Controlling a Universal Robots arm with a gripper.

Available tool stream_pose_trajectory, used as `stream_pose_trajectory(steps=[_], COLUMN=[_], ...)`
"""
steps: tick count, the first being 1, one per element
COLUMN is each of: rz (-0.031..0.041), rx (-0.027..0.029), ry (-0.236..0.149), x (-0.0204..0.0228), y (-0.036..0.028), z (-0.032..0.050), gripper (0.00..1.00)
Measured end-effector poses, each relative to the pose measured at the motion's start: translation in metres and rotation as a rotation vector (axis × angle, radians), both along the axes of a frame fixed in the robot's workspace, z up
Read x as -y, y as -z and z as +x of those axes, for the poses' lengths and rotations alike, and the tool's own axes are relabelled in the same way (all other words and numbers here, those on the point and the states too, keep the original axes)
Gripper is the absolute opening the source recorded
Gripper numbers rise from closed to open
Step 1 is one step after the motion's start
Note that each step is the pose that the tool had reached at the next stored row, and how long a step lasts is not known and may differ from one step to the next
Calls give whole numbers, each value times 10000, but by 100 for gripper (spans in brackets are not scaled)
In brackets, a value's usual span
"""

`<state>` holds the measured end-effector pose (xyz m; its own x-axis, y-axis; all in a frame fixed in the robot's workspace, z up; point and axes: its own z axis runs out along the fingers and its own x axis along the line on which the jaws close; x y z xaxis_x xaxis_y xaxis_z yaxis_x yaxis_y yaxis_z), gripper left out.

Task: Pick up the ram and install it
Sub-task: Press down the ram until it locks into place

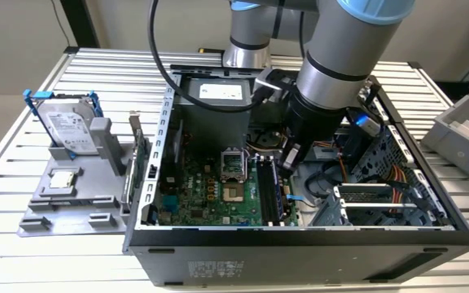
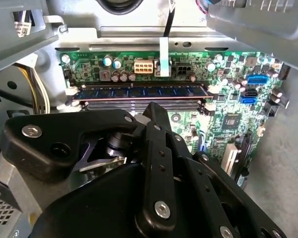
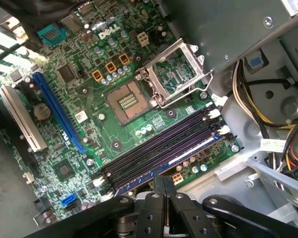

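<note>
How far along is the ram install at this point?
Done: the ram already stands in a slot on the motherboard, inside the open computer case. In hand: the gripper sits directly over the stick, close to its top edge. Left: confirming that the stick is fully seated. Whether the end clips have latched can't be judged here.

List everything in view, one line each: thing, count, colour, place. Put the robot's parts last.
Case: one, black and grey, open on the slatted table.
Motherboard: one, green, on the case floor.
Ram: one, dark stick, standing in a memory slot under the gripper.
CPU socket: one, empty, its metal frame lifted open.
Hard drive: one, silver with blue brackets, upright on the grey tray at the exterior view's left.
CPU: one, silver, flat on that tray.
Bin: one, grey, at the exterior view's right.
Arm: one, grey, reaching into the case.
Gripper: one, black, over the memory slots.
</note>
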<state>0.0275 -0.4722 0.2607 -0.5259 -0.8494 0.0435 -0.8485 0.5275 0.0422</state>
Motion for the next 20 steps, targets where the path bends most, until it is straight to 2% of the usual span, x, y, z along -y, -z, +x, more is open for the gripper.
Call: stream_pose_trajectory(steps=[20], rz=[-1], rx=[-1], ry=[-1105], x=[0], y=[0], z=[0], gripper=[0])
